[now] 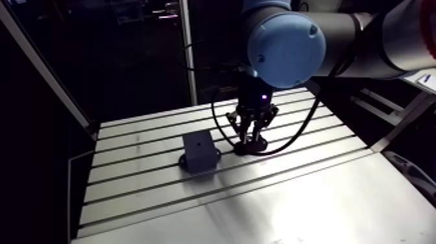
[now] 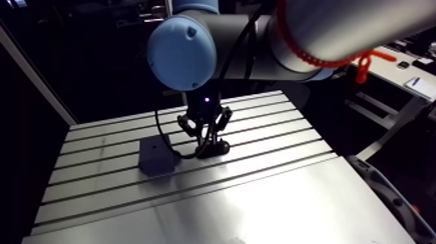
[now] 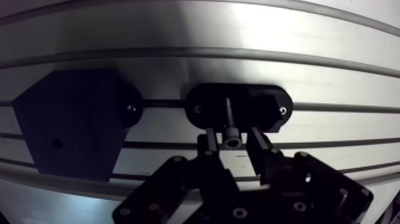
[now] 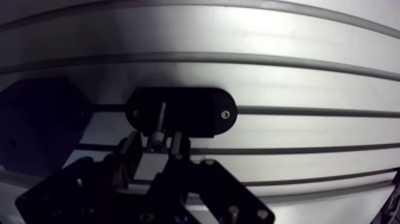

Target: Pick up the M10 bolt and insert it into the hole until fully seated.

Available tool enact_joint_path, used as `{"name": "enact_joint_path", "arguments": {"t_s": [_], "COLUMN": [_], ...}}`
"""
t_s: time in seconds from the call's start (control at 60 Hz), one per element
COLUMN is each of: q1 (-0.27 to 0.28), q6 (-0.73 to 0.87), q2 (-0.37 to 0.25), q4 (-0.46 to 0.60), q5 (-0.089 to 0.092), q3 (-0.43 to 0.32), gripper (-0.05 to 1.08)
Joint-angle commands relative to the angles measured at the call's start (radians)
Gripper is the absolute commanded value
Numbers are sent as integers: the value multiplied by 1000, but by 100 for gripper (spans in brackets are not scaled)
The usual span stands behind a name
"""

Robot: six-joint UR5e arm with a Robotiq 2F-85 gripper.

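Two fingers [image 3: 208,146] of the gripper [image 3: 232,143] stand parted, one on each side of the M10 bolt [image 3: 231,138]. A thin strip of gap shows on both sides of its head, so I judge the grip is not yet made. The bolt stands upright in a black oval holder [image 3: 265,104], shank down in the holder and head up toward the wrist. That is likely why it is kept there: the holder presents the head at a fixed spot where the fingers can come straight down around it. The holder is fastened with a screw at each end along one of the slots [image 3: 339,108] of the aluminium table [image 1: 259,207], so it should not shift when the fingers close.

The step in hand looks like the pick itself: close on the head, then lift straight up until the shank clears the holder.

Just to the left of the holder, and a little nearer in the arm view, stands a dark block [image 3: 71,125] on a wider foot, also screwed to the table. It is probably the part that takes the bolt, though I cannot make out the hole for certain. The two mounts sit close together, so a sideways carry made too low could knock the shank against the block. Nothing else lies between them.
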Motion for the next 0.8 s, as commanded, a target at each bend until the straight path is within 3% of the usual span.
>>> {"name": "enact_joint_path", "arguments": {"t_s": [0.017,0.8], "q1": [0,1], "q6": [0,1], "q2": [2,4], "q4": [0,0], "q5": [0,0], "q3": [0,-6], "gripper": [61,68]}}
